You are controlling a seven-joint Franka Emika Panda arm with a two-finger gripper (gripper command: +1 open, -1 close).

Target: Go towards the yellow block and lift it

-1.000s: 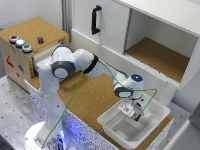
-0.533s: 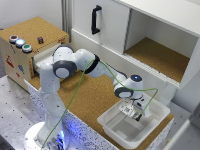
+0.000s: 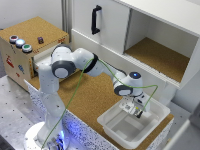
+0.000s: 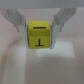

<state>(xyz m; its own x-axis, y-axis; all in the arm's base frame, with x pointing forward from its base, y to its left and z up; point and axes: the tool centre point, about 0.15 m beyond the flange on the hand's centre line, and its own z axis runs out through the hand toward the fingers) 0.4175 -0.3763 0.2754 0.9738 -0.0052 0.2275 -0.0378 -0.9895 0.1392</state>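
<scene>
The yellow block (image 4: pixel 40 35) is a small yellow cube with dark marks on its faces, and it fills the middle of the wrist view. It sits between my two fingers (image 4: pixel 19 21), which press against its opposite sides. A soft shadow lies on the white surface beneath it. In the exterior view my gripper (image 3: pixel 135 110) points down into a white tray (image 3: pixel 112 125) at the exterior view's right. The block is too small to make out there.
The tray stands on a cork-topped counter (image 3: pixel 90 95). A white cabinet with an open compartment (image 3: pixel 160 55) and a black door handle (image 3: pixel 95 19) rises behind it. A wooden box with coloured buttons (image 3: pixel 22 45) stands at the exterior view's left.
</scene>
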